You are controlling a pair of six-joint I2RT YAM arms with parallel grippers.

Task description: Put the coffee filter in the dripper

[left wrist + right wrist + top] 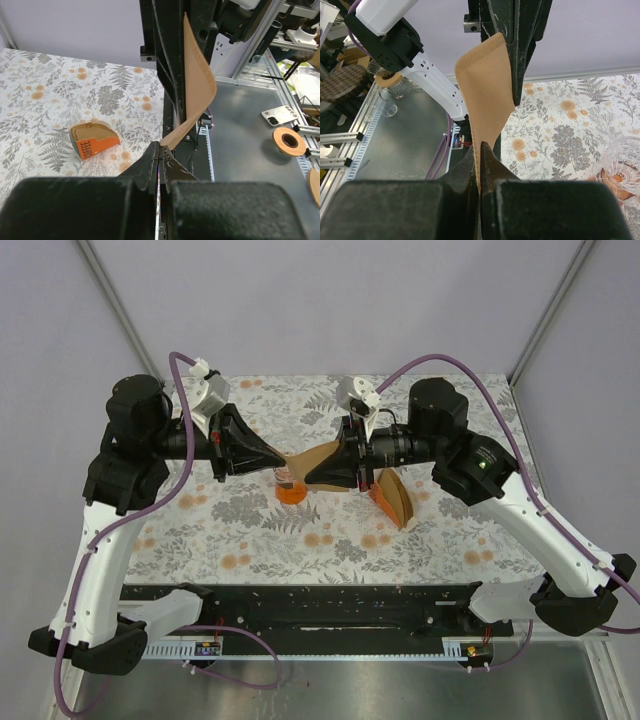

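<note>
L pincer (159, 152) & R pincer (478, 152) both pinching coffee filter (485, 90) above dripper (290, 487). Suggest: spread cone open, centre over funnel, lower slowly w/o tearing.

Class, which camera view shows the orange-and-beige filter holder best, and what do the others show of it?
The left wrist view: the filter holder lies whole and unobstructed, its COFFEE lettering readable. The top external view shows it small, beside the right arm. The right wrist view misses it.
</note>
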